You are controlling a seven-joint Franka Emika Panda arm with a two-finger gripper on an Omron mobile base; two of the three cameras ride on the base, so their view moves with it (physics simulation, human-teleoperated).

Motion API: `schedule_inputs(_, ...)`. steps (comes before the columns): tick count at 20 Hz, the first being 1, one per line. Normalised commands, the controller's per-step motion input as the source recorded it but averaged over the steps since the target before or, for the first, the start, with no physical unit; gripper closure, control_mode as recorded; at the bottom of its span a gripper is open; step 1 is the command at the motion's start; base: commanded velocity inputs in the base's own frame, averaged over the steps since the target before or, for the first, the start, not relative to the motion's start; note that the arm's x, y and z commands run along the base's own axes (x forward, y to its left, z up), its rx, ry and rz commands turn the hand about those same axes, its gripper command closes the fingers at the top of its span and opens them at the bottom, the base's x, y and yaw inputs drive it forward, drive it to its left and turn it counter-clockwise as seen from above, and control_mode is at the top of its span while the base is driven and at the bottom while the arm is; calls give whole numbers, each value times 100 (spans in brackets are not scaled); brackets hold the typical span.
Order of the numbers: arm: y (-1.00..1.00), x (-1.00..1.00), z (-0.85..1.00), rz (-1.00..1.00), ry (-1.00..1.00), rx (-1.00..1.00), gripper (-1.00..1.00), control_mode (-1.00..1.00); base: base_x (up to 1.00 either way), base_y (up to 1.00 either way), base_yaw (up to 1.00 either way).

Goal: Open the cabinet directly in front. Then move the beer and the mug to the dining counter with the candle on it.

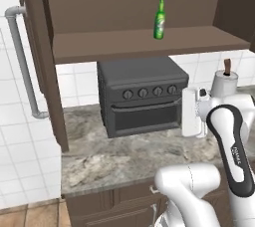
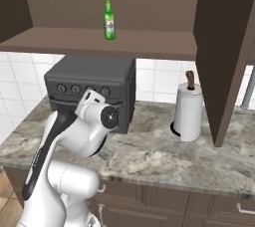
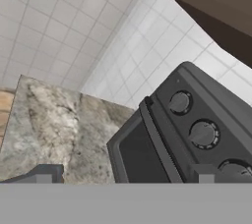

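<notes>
So the beer (image 1: 159, 18) is standing upright on the shelf of the open cabinet (image 1: 144, 47), a bit right of the shelf's middle, nothing touching it. Directly below at 6 o'clock sits the dark toaster oven (image 1: 142, 96) on the stone counter (image 1: 114, 159), with a paper towel roll (image 2: 188, 111) off at its 3 o'clock. The gripper (image 3: 123, 179) hangs low in front of the oven door, jaws spread wide apart and empty, so the bottle is well above it, around 12 o'clock.
</notes>
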Motion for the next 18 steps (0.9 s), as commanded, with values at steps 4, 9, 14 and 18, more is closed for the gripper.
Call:
schedule_inputs(4,0,0,0,0,0,0,-100,100,41,76,38)
schedule_inputs(9,0,0,0,0,0,0,-100,100,53,37,29)
schedule_inputs(14,0,0,0,0,0,0,-100,100,54,15,0)
schedule_inputs(18,0,0,0,0,0,0,-100,100,47,4,0)
